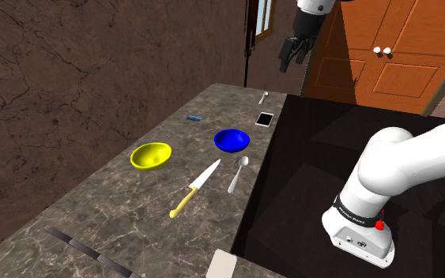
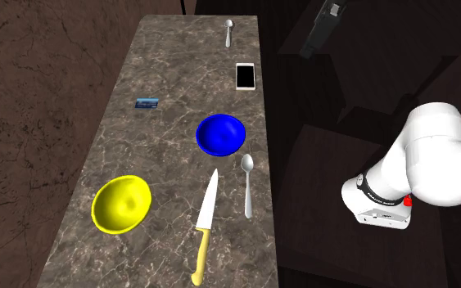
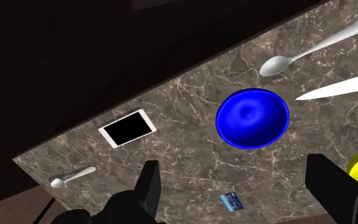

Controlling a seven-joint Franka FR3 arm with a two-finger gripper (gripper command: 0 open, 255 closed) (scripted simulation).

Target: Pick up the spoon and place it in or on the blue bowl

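All three views are dim and evenly lit, with no plain light source. The brown-grey marbled counter looks muted, and the dark surface beside it is nearly black. The glossy blue bowl carries a soft pale highlight at its centre, while the yellow bowl glows brightest. The white arm shades to grey underneath. Things on the counter cast hardly any shadow.

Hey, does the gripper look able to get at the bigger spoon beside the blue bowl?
Probably yes: the spoon lies flat on the counter, apart from the blue bowl and the knife, nothing over it, and the gripper hangs open above the counter.
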